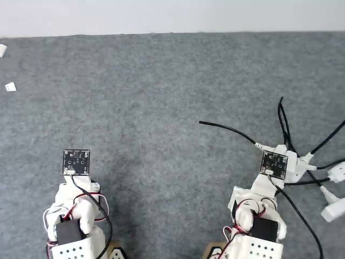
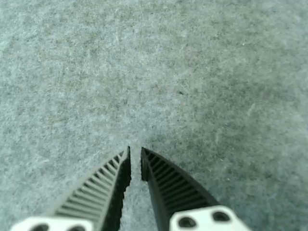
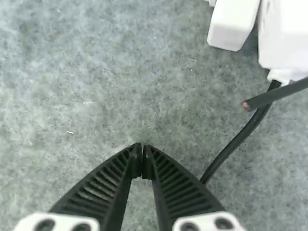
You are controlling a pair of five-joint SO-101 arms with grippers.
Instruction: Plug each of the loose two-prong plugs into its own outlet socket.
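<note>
My left gripper (image 2: 135,152) hangs over bare grey carpet, its black ribbed fingers (image 2: 166,180) drawn together with only a sliver between the tips and nothing held. My right gripper (image 3: 142,147) is shut and empty, tips touching. Beyond it lie a white plug block (image 3: 232,21) and a larger white outlet body (image 3: 285,33). A black cable (image 3: 234,144) runs past the right fingers, and a cut cable end (image 3: 246,105) points toward them. In the high view the left arm (image 1: 75,216) sits at the bottom left and the right arm (image 1: 259,216) at the bottom right, beside white plugs (image 1: 338,171) (image 1: 331,209).
Several black cables (image 1: 283,121) fan out over the grey carpet (image 1: 161,97) around the right arm's wrist. Two small white scraps (image 1: 11,86) lie at the far left edge. A pale wall strip (image 1: 172,16) borders the far side.
</note>
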